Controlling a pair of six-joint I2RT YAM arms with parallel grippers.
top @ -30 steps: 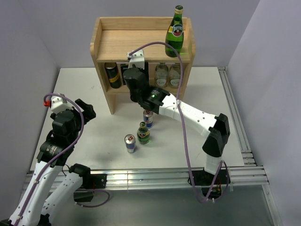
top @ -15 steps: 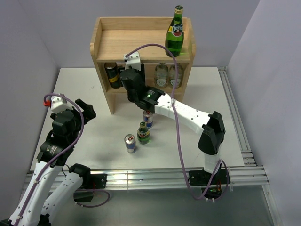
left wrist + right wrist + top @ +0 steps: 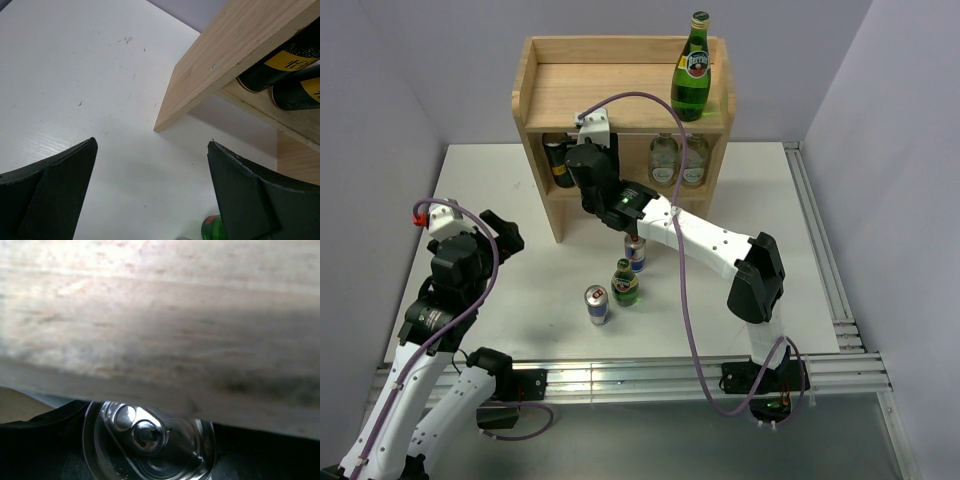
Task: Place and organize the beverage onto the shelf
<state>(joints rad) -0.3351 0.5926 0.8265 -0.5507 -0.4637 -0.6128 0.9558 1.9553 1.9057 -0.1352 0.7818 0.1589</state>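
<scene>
1. Shelf (image 3: 535,100) stands at the far side of the table (image 3: 500,190). A tall green bottle (image 3: 691,68) is upright on the top tier, at its right end.
2. Lower tier: first black-and-gold can (image 3: 558,160) upright at the left end, by the side panel. A pair of pale bottles (image 3: 665,158) sits at the right end.
3. Second black-and-gold can (image 3: 299,91) stands just beside the first, as seen from the left wrist. The right gripper (image 3: 582,150) reaches into the lower tier at that spot. Its own camera shows a silver can top between the dark fingers (image 3: 40,450), with blurred wood close above — pincer closed on this can.
4. On the table in front of the shelf, all upright in a tight diagonal row: blue-and-silver can (image 3: 635,252), small green bottle (image 3: 624,283), another blue-and-silver can (image 3: 596,304).
5. Left gripper (image 3: 152,200) is spread wide with nothing between the fingers — it hangs over bare table near the shelf's front left corner.
</scene>
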